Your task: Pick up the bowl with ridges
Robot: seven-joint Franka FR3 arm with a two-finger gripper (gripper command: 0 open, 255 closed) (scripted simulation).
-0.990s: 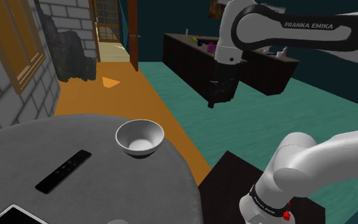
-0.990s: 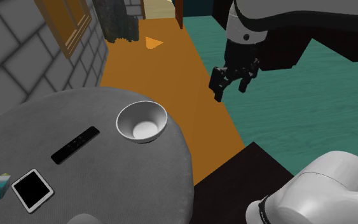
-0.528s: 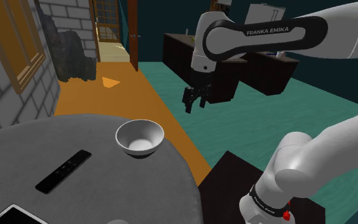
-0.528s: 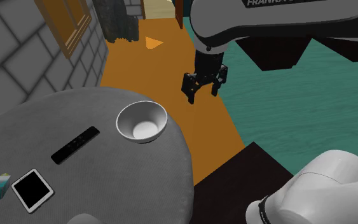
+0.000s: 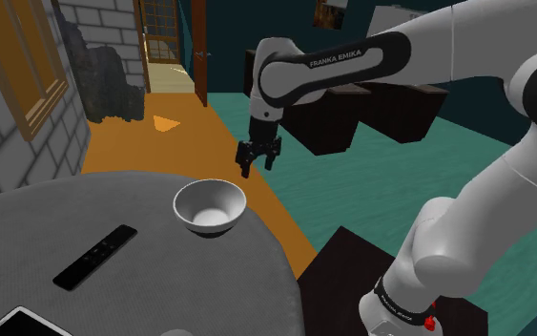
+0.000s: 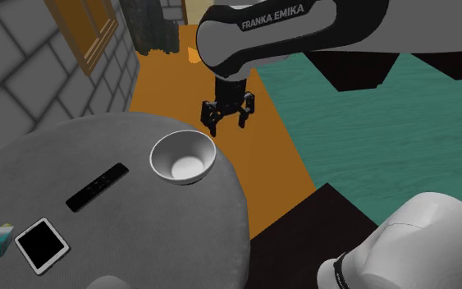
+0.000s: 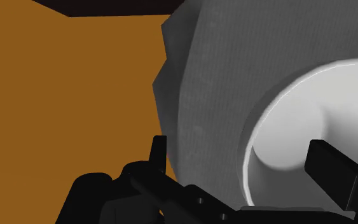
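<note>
A plain white bowl (image 5: 210, 206) sits upright on a round grey table (image 5: 28, 229), close to the table edge that borders an orange floor (image 5: 209, 134). The robot's black claw (image 6: 228, 117) hangs in the air above and just past the bowl's far rim, pointing down, its two fingers spread wide with nothing between them. In the wrist view one finger sits over the table's edge and the other over the bowl's hollow, so the rim lies between them, untouched. Farther along the table, well apart from the bowl, lie a dark remote (image 5: 95, 256) and a tablet (image 6: 42, 244). The likely risks come from where the bowl stands. If the claw comes down slightly off line, a finger could land on the rim and tip the bowl, or shove it toward the nearby table edge and onto the floor. The wall looks smooth and curved, so a shallow pinch might slip off when lifted. Several things are hard to judge: no ridges can be made out on the bowl, which looks smooth in every view. How high the claw hangs above the rim is unclear. The wrist view cuts off much of the bowl, and the shoulder view cuts off the tablet at its lower edge.
</note>
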